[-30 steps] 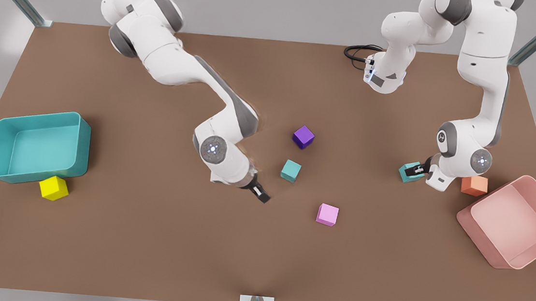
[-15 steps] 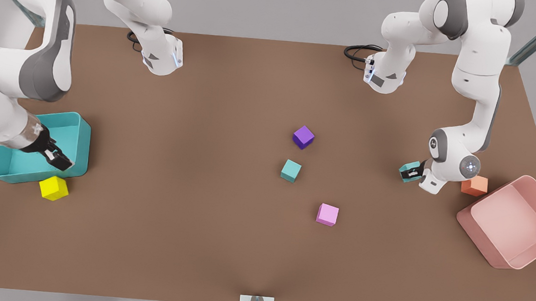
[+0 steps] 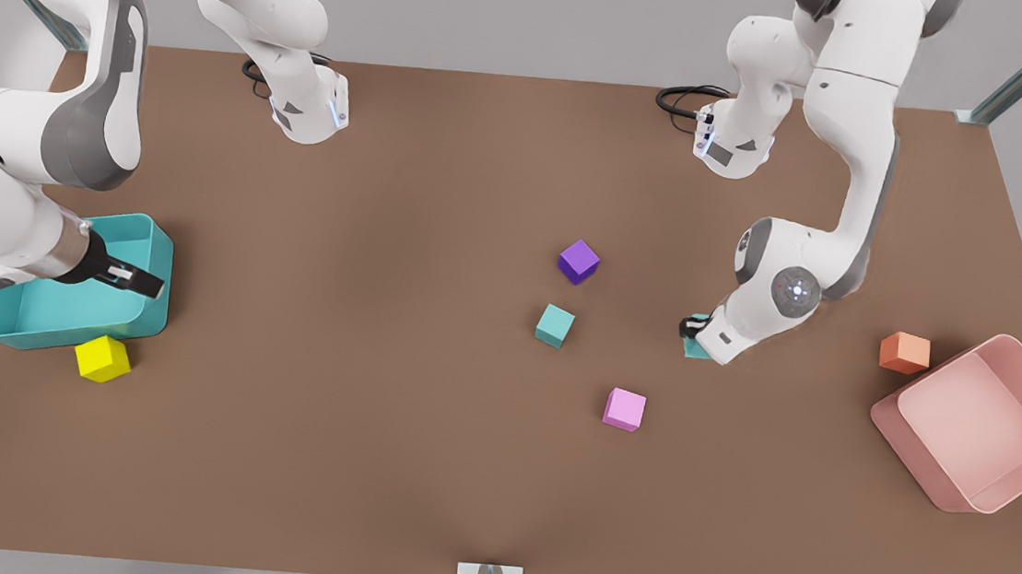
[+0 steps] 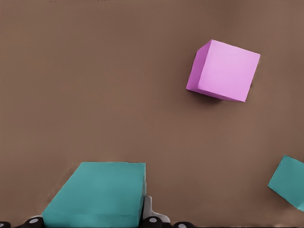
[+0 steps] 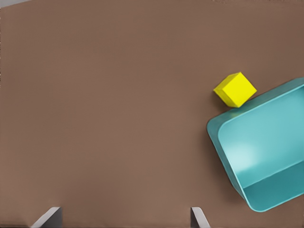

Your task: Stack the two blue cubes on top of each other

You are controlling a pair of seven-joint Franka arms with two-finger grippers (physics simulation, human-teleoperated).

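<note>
While the left gripper (image 3: 695, 333) clamps one teal cube (image 4: 97, 194) above the table (image 3: 366, 459), the second teal cube (image 3: 555, 326) sits apart, toward the front view's left, between the purple cube (image 3: 579, 261) and pink cube (image 3: 624, 410). The right gripper (image 3: 134, 281) hangs spread wide over the teal bin (image 3: 153, 311), beside the yellow cube (image 3: 102, 359).

White arms (image 3: 74, 101), grey joints, black pincers (image 3: 134, 282).
</note>
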